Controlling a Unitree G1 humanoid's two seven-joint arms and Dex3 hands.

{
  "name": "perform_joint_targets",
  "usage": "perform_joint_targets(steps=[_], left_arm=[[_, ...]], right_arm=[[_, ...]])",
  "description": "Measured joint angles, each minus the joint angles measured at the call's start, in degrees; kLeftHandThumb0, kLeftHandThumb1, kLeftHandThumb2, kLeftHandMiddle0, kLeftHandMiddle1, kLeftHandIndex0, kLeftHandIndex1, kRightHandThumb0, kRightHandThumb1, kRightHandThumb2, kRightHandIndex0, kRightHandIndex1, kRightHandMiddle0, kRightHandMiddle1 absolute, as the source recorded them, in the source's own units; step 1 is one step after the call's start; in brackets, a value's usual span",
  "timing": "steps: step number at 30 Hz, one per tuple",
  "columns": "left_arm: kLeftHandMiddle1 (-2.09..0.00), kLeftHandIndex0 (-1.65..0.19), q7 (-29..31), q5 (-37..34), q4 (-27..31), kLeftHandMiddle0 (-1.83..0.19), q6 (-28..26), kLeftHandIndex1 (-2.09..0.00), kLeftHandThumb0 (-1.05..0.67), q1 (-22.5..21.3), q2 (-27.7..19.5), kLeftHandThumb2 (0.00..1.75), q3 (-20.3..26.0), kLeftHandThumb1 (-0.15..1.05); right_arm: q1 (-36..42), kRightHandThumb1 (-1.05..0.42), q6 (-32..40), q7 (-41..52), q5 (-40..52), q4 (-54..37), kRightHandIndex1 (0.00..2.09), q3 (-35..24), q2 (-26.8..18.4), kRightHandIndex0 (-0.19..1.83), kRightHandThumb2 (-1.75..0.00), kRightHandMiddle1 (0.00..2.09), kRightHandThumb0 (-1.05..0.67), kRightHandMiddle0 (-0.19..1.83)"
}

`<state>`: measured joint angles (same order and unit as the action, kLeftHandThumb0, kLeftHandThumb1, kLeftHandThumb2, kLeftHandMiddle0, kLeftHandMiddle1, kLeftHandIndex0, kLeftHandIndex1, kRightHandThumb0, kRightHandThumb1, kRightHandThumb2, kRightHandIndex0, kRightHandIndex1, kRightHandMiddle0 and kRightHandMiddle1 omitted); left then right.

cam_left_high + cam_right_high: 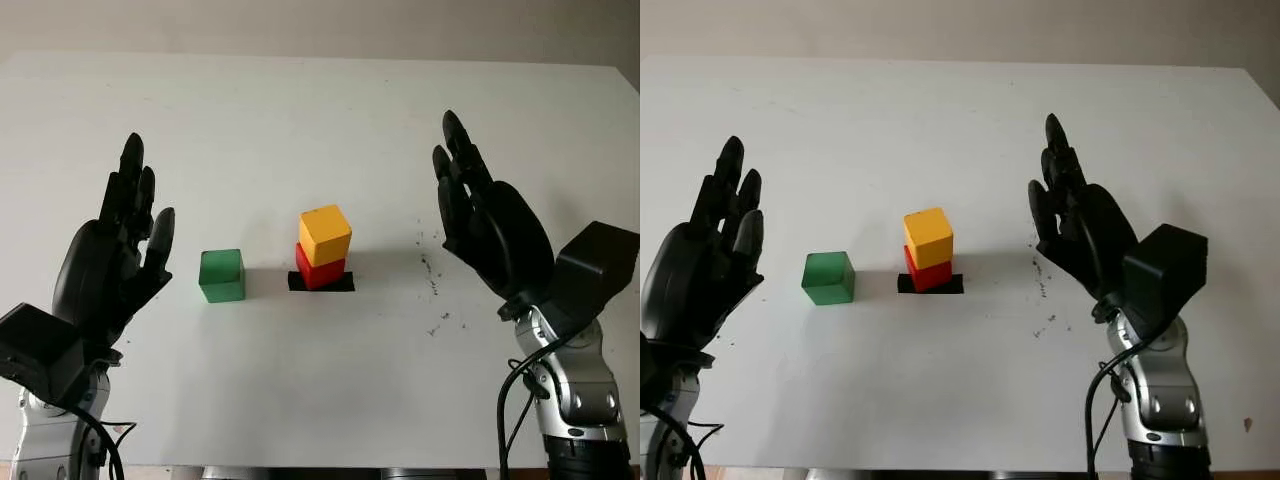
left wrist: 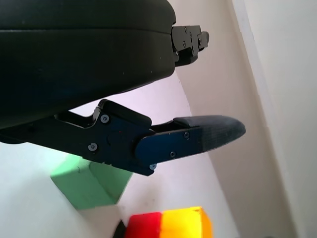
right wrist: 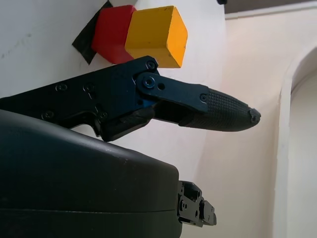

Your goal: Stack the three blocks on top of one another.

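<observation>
No readable text, labels or numbers.

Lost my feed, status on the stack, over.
Left hand and right hand open, flanking blocks. Yellow block sits on red block; green block beside on table, unstacked. Nothing obstructing.

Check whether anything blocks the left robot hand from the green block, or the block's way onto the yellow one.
Nothing visible does. The left robot hand, open, hangs beside the green block with bare table between. The yellow block sits on the red block, its top uncovered. The right robot hand, open, is off to the other side.
</observation>
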<state>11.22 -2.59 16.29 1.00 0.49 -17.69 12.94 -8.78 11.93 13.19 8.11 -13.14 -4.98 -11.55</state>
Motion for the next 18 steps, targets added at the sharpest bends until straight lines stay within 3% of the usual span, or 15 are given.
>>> perform_joint_targets(steps=[4, 7, 11, 18], left_arm=[[-0.06, 0.02, -0.68, 3.75, -2.51, 0.02, 2.71, -0.07, -0.66, -1.71, -0.70, 0.33, -1.25, 1.05], [-0.07, -0.06, -2.19, 10.89, -4.40, 0.00, 4.79, -0.10, -0.67, -2.62, -3.21, 0.27, -2.25, 1.05], [-0.06, -0.23, -2.68, 20.14, -3.51, -0.04, 4.34, -0.10, -0.64, -4.02, -8.09, 0.12, -2.97, 1.04], [-0.03, -0.19, 1.51, 32.03, -1.57, 0.07, 0.59, -0.05, -0.73, -7.62, -16.34, 0.04, -5.51, 0.99]], right_arm=[[2.24, -1.05, 0.75, -2.46, 0.53, -0.62, 0.00, 1.26, 3.46, -0.19, -0.75, 0.00, -0.79, -0.19], [2.84, -1.05, 0.73, -4.16, 0.93, -0.62, 0.00, 1.62, 5.65, -0.19, -0.74, 0.00, -0.80, -0.19], [3.13, -1.05, 0.91, -4.51, 1.70, -0.61, 0.00, 1.46, 6.12, -0.19, -0.76, 0.00, -0.80, -0.19], [3.27, -1.05, 0.90, -5.24, 2.42, -0.60, 0.00, 0.29, 6.13, -0.19, -0.76, 0.00, -0.78, -0.19]])
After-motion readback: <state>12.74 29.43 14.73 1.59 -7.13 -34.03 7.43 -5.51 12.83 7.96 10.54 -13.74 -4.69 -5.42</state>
